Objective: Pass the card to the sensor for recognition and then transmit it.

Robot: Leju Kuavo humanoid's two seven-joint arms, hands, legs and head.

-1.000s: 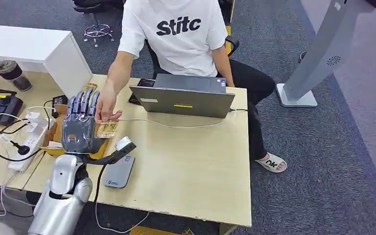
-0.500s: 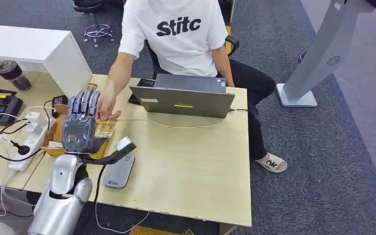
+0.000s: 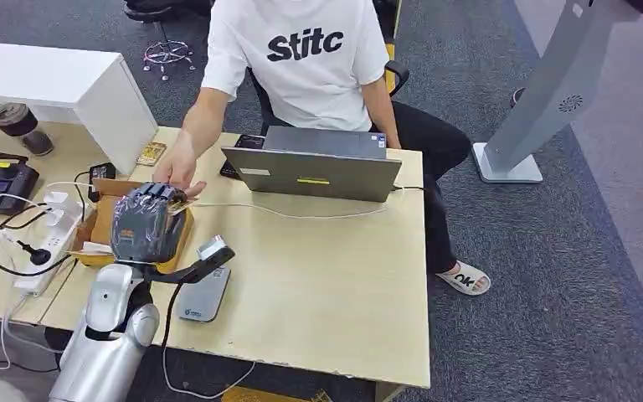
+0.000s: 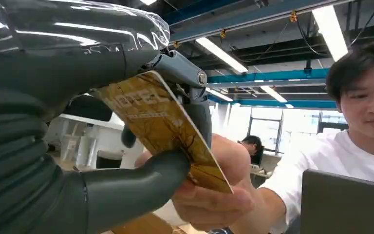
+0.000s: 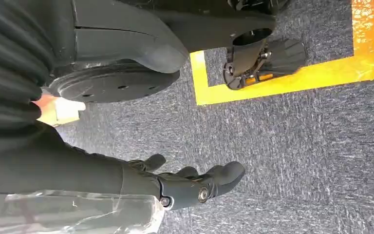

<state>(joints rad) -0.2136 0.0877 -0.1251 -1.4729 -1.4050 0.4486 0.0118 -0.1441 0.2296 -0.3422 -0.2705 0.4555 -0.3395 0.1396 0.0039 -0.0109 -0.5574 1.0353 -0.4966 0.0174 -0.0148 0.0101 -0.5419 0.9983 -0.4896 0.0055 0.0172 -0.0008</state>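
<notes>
My left hand [image 3: 146, 222] is raised over the left part of the desk, its fingers curled down. In the left wrist view, the hand [image 4: 78, 146] pinches a golden card [image 4: 165, 126] between the thumb and the darker fingers. A person's hand [image 4: 214, 195] holds the card's far end at the same moment. In the head view that person's hand [image 3: 176, 172] touches my fingertips, and a corner of the card [image 3: 181, 203] peeks out. A grey flat reader [image 3: 203, 293] with a cable lies on the desk to the right of my hand and nearer to me. My right hand [image 5: 190, 185] hangs over the carpet, fingers apart, holding nothing.
A person in a white shirt sits behind a grey laptop [image 3: 314, 163]. A cardboard box [image 3: 92, 226] lies under my left hand, beside a power strip [image 3: 46, 243] with cables. Another golden card [image 3: 151, 153] lies by the white box [image 3: 50, 84]. A grey kiosk stand [image 3: 544, 100] is at the right.
My left hand's fingers were stretched out flat; now they have curled over the card. The person's hand moved slightly back towards my fingertips with the card.
</notes>
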